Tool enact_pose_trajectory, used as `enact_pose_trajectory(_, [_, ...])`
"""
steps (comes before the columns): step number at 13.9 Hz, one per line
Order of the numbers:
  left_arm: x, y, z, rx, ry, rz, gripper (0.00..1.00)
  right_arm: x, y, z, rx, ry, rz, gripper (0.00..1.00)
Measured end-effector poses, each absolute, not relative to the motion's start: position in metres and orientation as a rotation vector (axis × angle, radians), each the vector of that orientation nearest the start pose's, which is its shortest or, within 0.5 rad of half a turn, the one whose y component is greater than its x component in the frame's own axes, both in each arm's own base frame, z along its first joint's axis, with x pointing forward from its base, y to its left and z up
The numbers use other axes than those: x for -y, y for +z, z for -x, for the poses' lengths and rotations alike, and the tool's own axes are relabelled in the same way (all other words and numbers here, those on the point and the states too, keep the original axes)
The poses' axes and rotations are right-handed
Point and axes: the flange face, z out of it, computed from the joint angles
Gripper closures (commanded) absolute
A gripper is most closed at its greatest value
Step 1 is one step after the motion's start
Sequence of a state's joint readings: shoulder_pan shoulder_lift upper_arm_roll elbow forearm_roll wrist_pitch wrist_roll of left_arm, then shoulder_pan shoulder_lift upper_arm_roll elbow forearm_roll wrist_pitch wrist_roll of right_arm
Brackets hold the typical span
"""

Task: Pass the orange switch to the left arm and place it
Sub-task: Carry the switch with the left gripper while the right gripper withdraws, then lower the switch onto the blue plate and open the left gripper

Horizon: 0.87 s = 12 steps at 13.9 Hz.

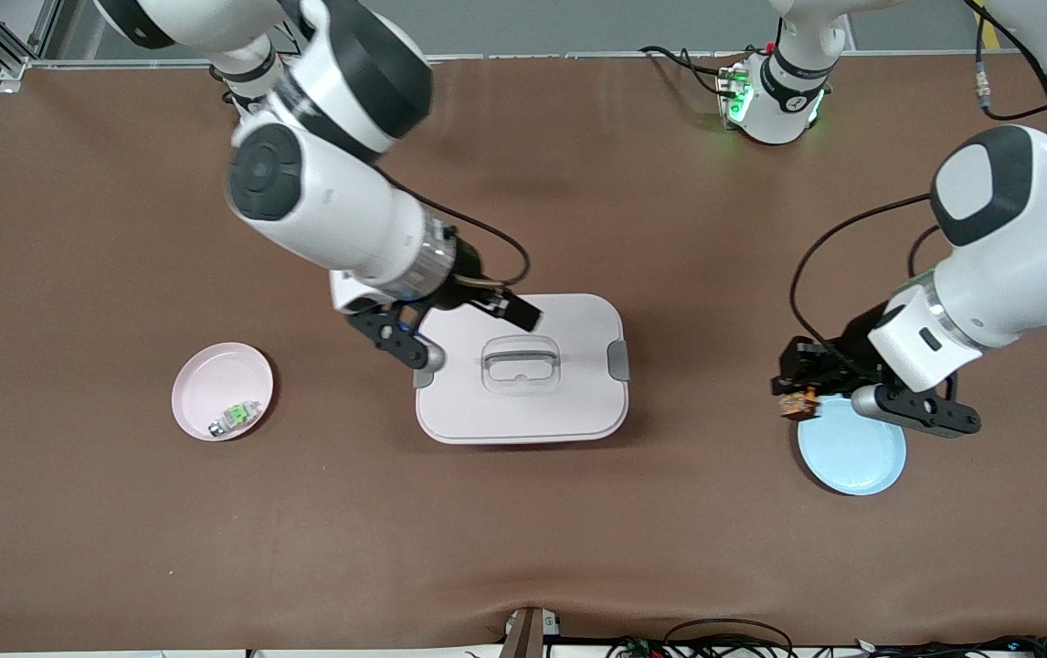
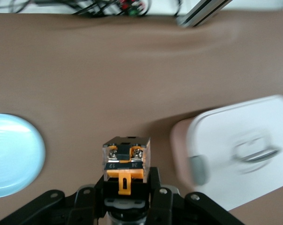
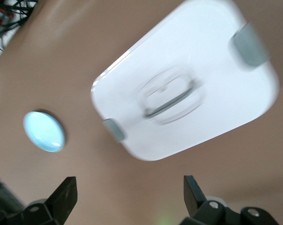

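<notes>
The left tool (image 1: 796, 395) is clamped on the switch (image 1: 798, 403), up in the air beside the blue plate (image 1: 852, 450), at the left arm's end of the surface. The right tool (image 1: 460, 336), spread wide and empty, hangs over the box (image 1: 523, 402). Likely mid-carry toward the blue plate: next, set the switch down on it.

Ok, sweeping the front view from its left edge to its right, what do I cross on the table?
Pink plate holding the green-and-white part → right gripper → box → orange switch in the left gripper → blue plate.
</notes>
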<state>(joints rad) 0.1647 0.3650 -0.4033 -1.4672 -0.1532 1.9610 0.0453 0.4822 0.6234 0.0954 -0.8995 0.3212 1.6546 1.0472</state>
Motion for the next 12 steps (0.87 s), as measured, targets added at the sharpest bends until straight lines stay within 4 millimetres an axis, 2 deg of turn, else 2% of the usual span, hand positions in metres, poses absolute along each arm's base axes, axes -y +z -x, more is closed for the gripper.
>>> enact_pose_trajectory(3, [0.084, 0.459, -0.667, -0.595, -0.102, 3.322, 1.0, -0.348, 0.577, -0.61, -0.394, 0.187, 2.899, 0.0])
enact_pose_trajectory(5, [0.058, 0.425, -0.666, -0.76, -0.023, 3.251, 1.0, -0.317, 0.586, -0.616, -0.21, 0.154, 2.958, 0.0])
enact_pose_trajectory(7, [0.039, 0.4, -0.663, -0.907, 0.039, 3.173, 1.0, -0.281, 0.592, -0.628, -0.025, 0.109, 2.993, 0.0])
enact_pose_trajectory(9, [0.022, 0.38, -0.664, -1.066, 0.043, 3.092, 1.0, -0.244, 0.597, -0.638, 0.139, 0.073, 3.039, 0.0])
enact_pose_trajectory(12, [-0.009, 0.348, -0.671, -1.337, -0.02, 2.994, 1.0, -0.192, 0.607, -0.648, 0.227, 0.04, 3.079, 0.0])
